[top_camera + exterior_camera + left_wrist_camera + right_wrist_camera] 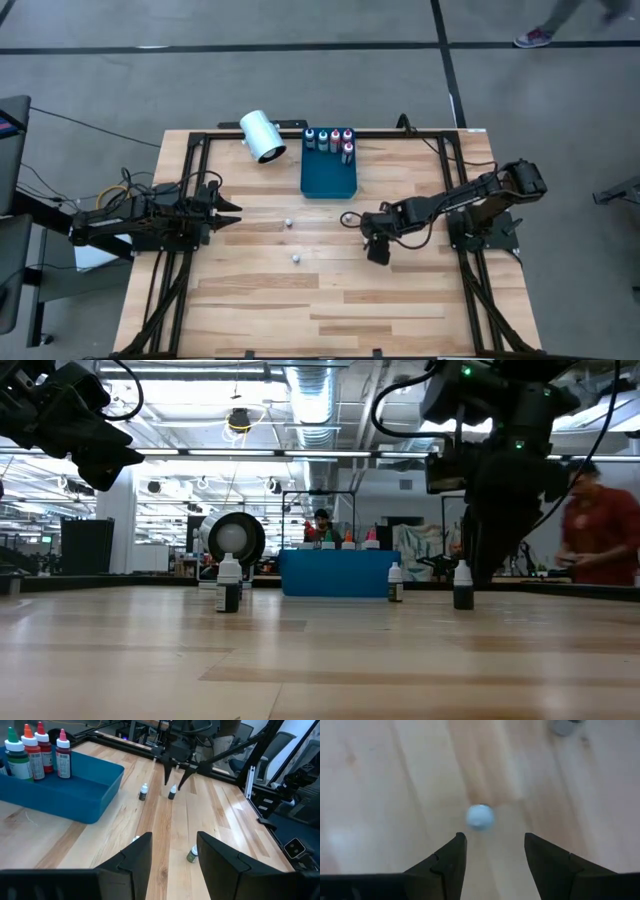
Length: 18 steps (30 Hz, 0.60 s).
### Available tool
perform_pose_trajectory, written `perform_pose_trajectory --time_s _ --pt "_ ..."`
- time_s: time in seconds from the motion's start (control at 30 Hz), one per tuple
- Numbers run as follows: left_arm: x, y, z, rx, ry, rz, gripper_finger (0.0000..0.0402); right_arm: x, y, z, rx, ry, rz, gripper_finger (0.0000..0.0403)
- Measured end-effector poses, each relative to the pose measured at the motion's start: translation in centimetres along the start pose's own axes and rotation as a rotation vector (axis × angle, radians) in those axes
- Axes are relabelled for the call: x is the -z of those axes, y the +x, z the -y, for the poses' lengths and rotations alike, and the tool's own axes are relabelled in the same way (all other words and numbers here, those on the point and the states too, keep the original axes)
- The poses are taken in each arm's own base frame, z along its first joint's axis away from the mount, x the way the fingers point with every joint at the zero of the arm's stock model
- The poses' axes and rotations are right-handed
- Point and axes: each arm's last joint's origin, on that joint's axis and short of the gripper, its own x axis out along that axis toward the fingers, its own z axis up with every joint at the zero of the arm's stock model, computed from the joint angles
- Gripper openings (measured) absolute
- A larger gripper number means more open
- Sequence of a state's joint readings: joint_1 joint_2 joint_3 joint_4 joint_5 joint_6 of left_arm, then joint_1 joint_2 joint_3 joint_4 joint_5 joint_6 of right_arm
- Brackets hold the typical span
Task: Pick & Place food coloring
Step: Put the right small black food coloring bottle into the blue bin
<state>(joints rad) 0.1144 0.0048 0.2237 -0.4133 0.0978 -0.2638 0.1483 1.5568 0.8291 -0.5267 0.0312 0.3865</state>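
Beyond my wooden table, a grey floor crossed by dark lines. Overhead, silver ducts and strip lights run under an open ceiling. 2 people stand in the room behind: 1 in red, another farther back.

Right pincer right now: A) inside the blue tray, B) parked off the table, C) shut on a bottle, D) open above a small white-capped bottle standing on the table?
D: the right pincer has its jaws apart, pointing down over a white-capped bottle standing free on the table, well clear of the blue tray.
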Motion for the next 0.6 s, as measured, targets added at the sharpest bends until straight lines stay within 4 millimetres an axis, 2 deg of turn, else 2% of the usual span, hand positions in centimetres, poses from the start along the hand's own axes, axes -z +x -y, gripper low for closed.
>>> perform_pose_trajectory --time_s 0.6 --pt "0.00 0.00 0.00 0.000 0.002 0.001 0.0146 -0.79 0.00 -0.40 -0.062 -0.027 0.072 0.0196"
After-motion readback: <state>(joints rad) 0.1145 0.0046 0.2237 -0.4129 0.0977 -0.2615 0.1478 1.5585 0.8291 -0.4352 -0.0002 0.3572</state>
